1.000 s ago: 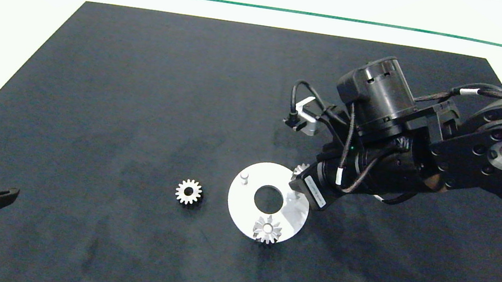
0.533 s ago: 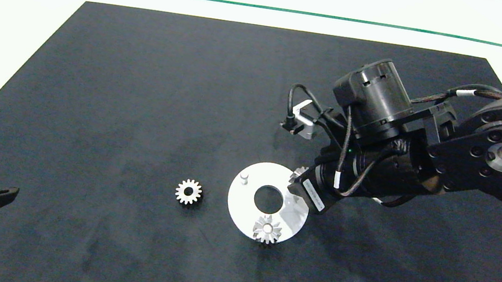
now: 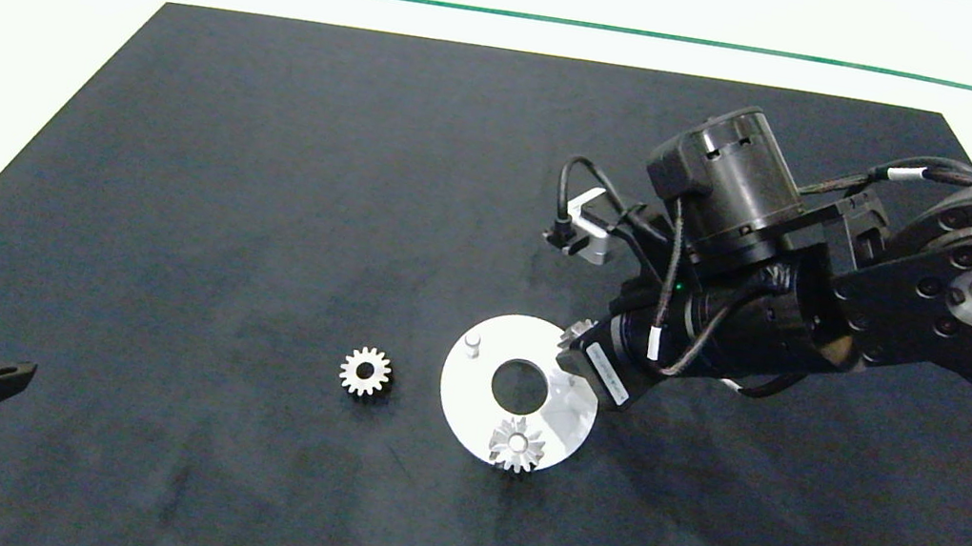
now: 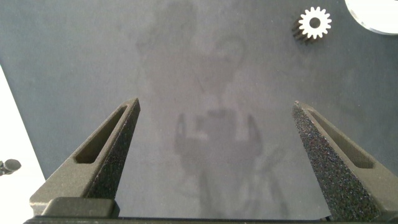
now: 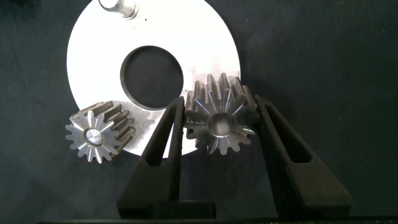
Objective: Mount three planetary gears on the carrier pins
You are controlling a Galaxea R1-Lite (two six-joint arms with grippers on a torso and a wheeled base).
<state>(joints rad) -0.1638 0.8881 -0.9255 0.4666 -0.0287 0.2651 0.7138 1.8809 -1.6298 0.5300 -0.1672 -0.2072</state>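
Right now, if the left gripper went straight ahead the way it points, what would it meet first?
Mostly bare black mat. The left gripper hangs open at the mat's left edge, and the loose gear lies ahead but off to one side, likely outside its line. Depth is hard to judge.

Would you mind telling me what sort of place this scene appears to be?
Probably a robotics lab test bench: a bare black mat on a white table, holding only a white disc and gears, one in the right gripper.
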